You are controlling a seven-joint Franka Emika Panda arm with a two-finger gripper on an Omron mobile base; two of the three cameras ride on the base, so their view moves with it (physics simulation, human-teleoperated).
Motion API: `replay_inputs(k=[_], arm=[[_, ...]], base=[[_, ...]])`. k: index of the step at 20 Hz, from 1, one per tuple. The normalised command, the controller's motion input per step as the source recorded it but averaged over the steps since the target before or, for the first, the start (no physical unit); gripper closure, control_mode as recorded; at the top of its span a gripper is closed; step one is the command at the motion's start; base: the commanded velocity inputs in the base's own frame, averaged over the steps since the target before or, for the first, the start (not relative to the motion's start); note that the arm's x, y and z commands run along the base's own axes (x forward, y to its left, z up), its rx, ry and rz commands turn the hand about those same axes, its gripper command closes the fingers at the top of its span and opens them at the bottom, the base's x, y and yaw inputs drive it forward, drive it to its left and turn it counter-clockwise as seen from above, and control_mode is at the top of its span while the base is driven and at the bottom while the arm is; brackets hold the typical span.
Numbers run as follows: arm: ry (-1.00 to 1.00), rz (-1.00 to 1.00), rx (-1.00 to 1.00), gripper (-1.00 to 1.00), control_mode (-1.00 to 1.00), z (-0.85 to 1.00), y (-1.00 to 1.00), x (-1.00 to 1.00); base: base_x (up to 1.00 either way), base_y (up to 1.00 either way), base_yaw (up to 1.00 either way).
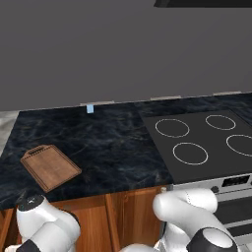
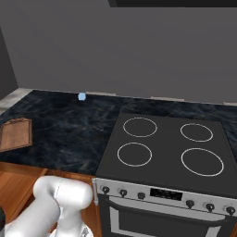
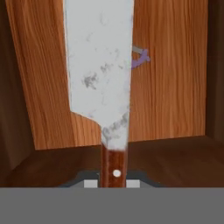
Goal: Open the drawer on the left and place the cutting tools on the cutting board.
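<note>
1. While you look along the hand, you see the knife (image 3: 99,74) rising straight up the middle of the hand view, its white speckled blade broad and close, its reddish-brown riveted handle at the bottom between the gripper (image 3: 114,183) tips.
2. You have the jaws clenched on that knife handle; the small tips sit on either side of it.
3. Behind the blade's right edge you can spot the purple peeler (image 3: 140,59), partly hidden by the knife, lying on the wooden floor of the drawer (image 3: 175,87).
4. Around that floor you see the drawer's darker walls on the left, right and near side, so the drawer stands open.
5. Up on the counter, you find the cutting board (image 1: 50,167) in the left base view, lying flat near the front left edge of the dark marbled counter (image 1: 108,142), turned at an angle.
6. From the right base view, you see the same board (image 2: 16,133) at the far left edge of the picture.
7. To the board's right, well apart from it, lies the black stovetop (image 2: 166,150) with four ringed burners, above an oven front with knobs.
</note>
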Motion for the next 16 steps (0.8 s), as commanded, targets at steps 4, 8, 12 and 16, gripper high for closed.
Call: replay_inputs(k=[4,8,12,16], arm=[[0.0,0.0,0.0,1.0,-1.0,0.57,-0.31,0.02],[0.0,0.0,0.0,1.0,-1.0,0.57,-0.35,0.3],[0.0,0.0,0.0,1.0,-1.0,0.56,-0.31,0.74],[0.0,0.0,0.0,1.0,-1.0,0.53,-0.23,0.99]], base=[[0.0,0.0,0.0],[0.0,0.0,0.0],[0.0,0.0,0.0],[0.0,0.0,0.0]])
